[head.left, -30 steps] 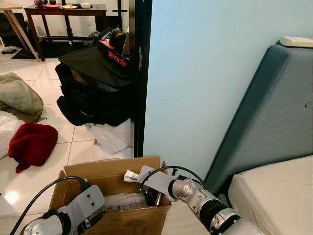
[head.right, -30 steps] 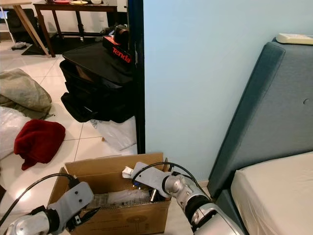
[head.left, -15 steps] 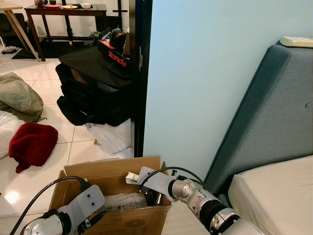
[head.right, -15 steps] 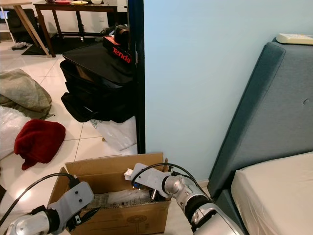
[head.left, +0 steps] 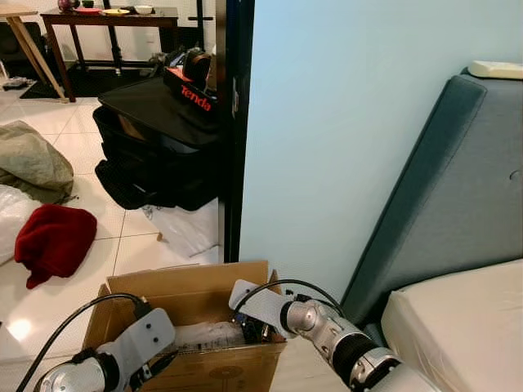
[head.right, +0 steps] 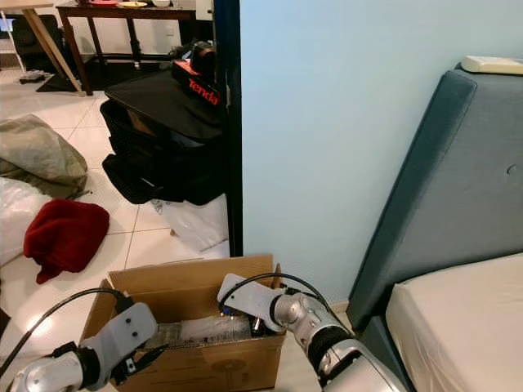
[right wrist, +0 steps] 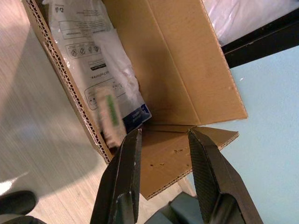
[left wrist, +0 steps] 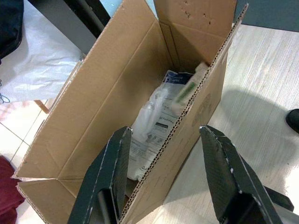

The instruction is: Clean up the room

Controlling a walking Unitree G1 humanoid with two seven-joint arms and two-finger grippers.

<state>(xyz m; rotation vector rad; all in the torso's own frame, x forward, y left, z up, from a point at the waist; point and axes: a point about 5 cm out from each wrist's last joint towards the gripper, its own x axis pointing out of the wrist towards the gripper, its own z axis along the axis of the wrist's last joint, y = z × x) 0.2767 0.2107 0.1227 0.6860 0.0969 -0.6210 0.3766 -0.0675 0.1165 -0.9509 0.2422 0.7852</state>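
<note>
Change since a second ago: the white item the right gripper [right wrist: 161, 179] was holding over the box [head.left: 188, 286] is no longer between its fingers. In the right wrist view a small white-and-green packet [right wrist: 108, 122] is showing blurred inside the box, against the near wall and on top of the plastic bag [right wrist: 96, 70]. Looks like it is dropping or just landing. My read: that piece of trash is in, so this drop-off is done.

Right gripper: fingers spread apart, holding nothing, hovering over the box's corner by the folded-down flap [right wrist: 187, 154]. Not touching the cardboard as far as I can tell.

Left gripper [left wrist: 163, 179]: also spread wide, empty. It is straddling the near box wall, one finger [left wrist: 110, 177] inside the box, the other [left wrist: 224, 177] outside. Whether either finger is pressing on the wall, I can't tell; it may just be steadying the box.

Box is sitting on the floor at the robot's feet, by the blue wall [head.left: 343, 122] and next to the bed [head.left: 458, 327]. Camera has barely moved across the frames.

Remaining work, judging from the head view: a red cloth [head.left: 53, 238], an olive bundle [head.left: 31, 163] and a white plastic sheet [head.left: 184, 224] are lying on the tiles beyond the doorway. Room is far from clean. Next move likely: pull both arms clear of the box before walking, so it doesn't snag.
</note>
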